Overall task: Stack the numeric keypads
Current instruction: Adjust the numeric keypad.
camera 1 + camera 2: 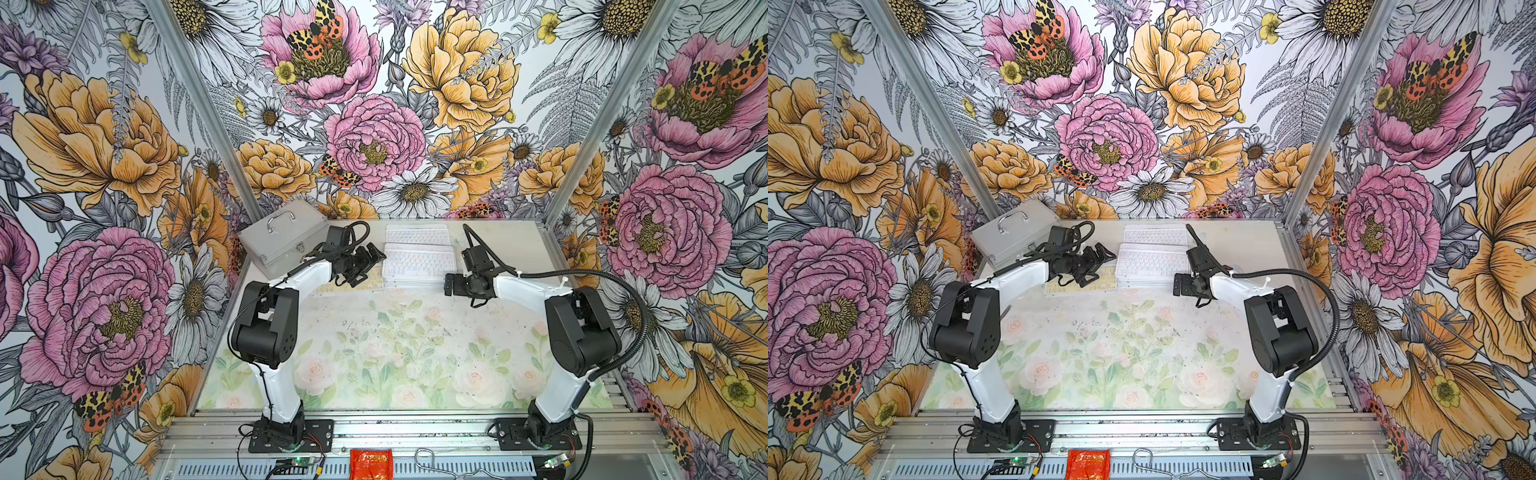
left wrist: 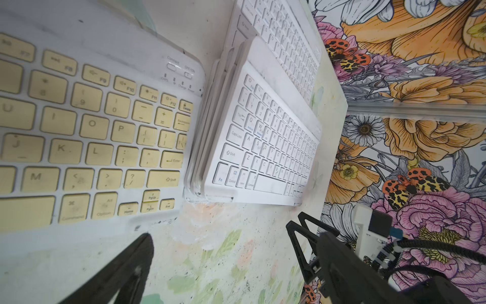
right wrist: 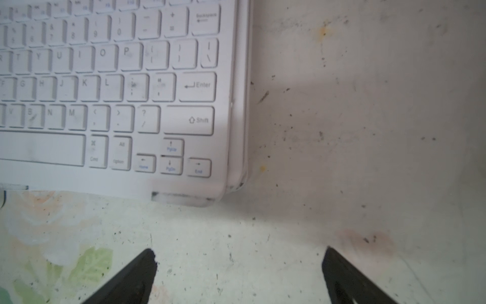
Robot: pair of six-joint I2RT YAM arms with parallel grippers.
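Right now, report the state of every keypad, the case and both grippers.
keypad stack, several piled, white-keyed one on top, edges uneven
yellow keypad, lying flat beside stack, not on it
far white keypad, flat behind stack, not on it
silver case, shut
left gripper, open, empty
right gripper, open, empty

A stack of keypads (image 1: 417,266) sits at the back of the desk (image 1: 374,340), near the middle. They are thin, flat and white. The pile is a bit uneven, so the lower ones stick out on one side. The top one has white keys and lies face up. Another white keypad (image 1: 417,235) lies flat just behind the stack, by the back wall. A yellow keypad (image 2: 92,131) with a white frame lies flat and face up just beside the stack, on its left.
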